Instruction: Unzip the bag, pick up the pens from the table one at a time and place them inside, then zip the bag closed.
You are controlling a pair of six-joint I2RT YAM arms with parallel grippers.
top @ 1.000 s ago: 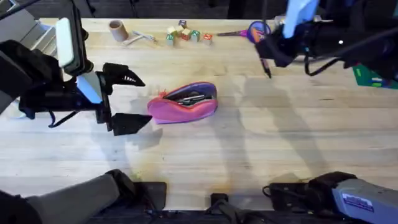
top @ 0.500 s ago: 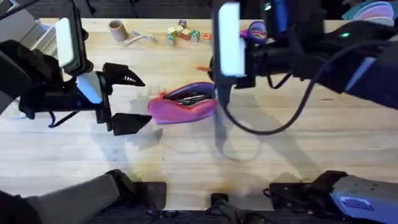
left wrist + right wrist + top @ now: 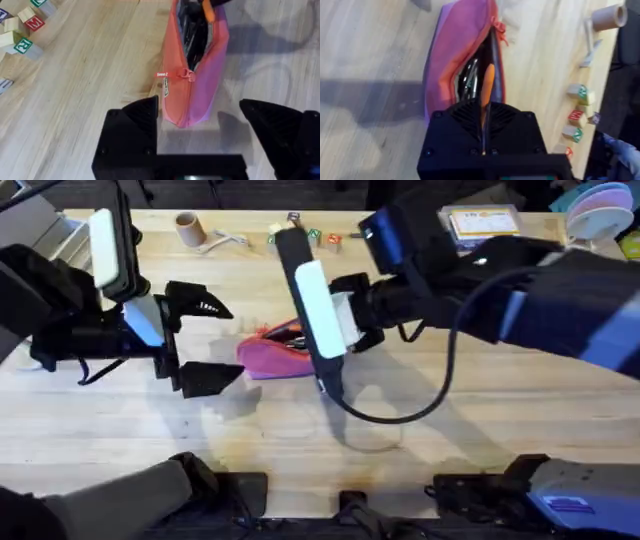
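Observation:
The pink bag (image 3: 268, 357) lies on the table (image 3: 450, 430) left of the middle, and my right arm hides its right end. Its zip is open, with the pull (image 3: 187, 75) near the end that faces my left gripper, and dark pens show inside (image 3: 470, 80). My left gripper (image 3: 215, 340) stands open just left of the bag, apart from it, fingers (image 3: 132, 130) wide. Reaching across, my right gripper (image 3: 327, 375) is shut on an orange pen (image 3: 487, 87), whose tip points into the bag's (image 3: 455, 55) opening. The same pen (image 3: 207, 10) shows over the bag's far end.
Lettered wooden blocks (image 3: 300, 235) and a cardboard tube (image 3: 187, 227) lie along the back edge. A clear box (image 3: 480, 222) and stacked plates (image 3: 600, 198) sit at the back right. My right arm (image 3: 520, 290) spans the middle and right of the table.
My right arm has swung from the back right to above the bag, bringing the orange pen to its opening. The left arm and the bag have not moved.

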